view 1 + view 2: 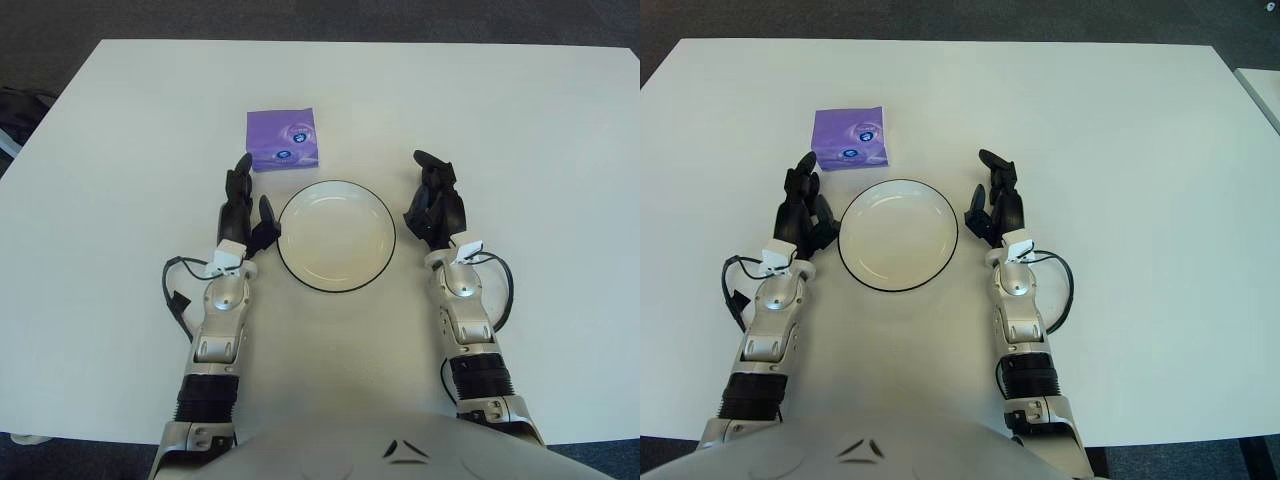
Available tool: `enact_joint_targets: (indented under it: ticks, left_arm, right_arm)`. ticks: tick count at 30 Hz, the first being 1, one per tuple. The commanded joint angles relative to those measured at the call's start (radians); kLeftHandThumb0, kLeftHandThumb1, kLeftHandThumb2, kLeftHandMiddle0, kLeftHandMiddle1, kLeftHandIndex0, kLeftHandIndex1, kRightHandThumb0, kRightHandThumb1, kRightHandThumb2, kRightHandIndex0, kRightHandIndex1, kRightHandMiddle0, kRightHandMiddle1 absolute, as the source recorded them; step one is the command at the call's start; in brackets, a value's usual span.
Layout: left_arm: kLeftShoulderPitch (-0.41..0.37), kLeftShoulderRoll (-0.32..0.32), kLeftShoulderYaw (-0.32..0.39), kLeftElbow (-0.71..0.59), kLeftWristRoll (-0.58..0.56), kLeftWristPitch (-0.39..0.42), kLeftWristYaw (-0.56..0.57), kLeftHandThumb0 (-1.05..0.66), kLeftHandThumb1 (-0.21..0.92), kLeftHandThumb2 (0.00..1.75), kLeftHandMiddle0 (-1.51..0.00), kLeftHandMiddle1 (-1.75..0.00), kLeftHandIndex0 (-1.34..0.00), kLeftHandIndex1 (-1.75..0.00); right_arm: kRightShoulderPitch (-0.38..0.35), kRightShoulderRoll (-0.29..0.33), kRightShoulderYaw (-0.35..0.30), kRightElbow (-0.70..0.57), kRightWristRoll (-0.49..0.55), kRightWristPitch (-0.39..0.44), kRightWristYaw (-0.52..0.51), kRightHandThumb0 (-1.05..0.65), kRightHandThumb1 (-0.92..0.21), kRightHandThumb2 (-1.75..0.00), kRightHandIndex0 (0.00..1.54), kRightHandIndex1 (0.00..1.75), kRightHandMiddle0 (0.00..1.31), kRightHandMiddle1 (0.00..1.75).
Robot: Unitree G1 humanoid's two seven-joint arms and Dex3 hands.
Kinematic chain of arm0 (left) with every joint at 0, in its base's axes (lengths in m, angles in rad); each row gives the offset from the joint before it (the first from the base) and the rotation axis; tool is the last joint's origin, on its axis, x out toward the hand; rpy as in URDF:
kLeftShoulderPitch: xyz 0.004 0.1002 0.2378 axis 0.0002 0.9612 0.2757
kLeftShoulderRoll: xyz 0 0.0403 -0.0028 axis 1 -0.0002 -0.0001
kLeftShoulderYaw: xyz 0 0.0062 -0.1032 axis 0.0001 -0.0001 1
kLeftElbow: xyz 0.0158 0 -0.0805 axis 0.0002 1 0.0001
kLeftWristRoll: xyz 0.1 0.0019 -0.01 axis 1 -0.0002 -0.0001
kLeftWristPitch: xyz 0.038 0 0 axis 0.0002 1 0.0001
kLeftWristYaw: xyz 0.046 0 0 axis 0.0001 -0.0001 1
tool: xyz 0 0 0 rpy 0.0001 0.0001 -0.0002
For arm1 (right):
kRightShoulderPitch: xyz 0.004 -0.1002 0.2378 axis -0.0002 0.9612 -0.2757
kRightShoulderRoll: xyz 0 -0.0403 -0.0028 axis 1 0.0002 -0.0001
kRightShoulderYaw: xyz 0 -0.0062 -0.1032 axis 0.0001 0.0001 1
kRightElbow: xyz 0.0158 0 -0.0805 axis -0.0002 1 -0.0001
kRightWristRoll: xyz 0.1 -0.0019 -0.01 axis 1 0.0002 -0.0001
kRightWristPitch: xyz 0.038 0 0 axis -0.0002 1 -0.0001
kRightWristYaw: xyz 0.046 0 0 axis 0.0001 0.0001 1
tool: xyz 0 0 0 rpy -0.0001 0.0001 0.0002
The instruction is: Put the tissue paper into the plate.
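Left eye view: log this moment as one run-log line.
tissue pack: on table, beyond plate | plate: empty | left hand: open, near pack | right hand: open, idle beside plate

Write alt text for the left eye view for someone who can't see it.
A purple tissue pack lies on a white table just beyond an empty white plate. The robot's left hand is open left of the plate, near the pack; its right hand is open on the plate's right.
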Motion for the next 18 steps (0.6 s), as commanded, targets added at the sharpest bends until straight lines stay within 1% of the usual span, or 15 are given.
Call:
enact_joint_targets:
  ticks: [1, 11, 16, 18]
  left_arm:
    - [0.039, 0.005, 0.013, 0.018, -0.004, 0.002, 0.000, -0.82, 0.92, 0.97, -0.20, -0.01, 0.00, -0.51]
    - [0.051, 0.006, 0.018, 0.006, 0.004, -0.012, 0.004, -0.81, 0.92, 0.96, -0.22, -0.03, 0.00, -0.51]
    - [0.063, 0.008, 0.022, -0.017, 0.010, -0.010, 0.006, -0.81, 0.92, 0.97, -0.23, -0.03, 0.00, -0.51]
    - [0.072, 0.014, 0.029, -0.050, 0.007, 0.006, 0.000, -0.81, 0.92, 0.97, -0.23, -0.03, 0.00, -0.52]
  right_arm:
    - [0.043, 0.003, 0.002, 0.038, 0.008, 0.037, 0.006, -0.56, -0.92, -0.93, 0.35, 0.02, 0.00, 0.76]
    - [0.049, 0.006, 0.005, 0.036, 0.008, 0.030, 0.006, -0.57, -0.92, -0.93, 0.35, 0.02, 0.00, 0.76]
    - [0.054, 0.007, 0.007, 0.034, 0.005, 0.025, 0.005, -0.56, -0.92, -0.93, 0.35, 0.02, 0.00, 0.75]
    - [0.055, 0.007, 0.008, 0.034, 0.005, 0.025, 0.005, -0.56, -0.92, -0.93, 0.35, 0.02, 0.00, 0.75]
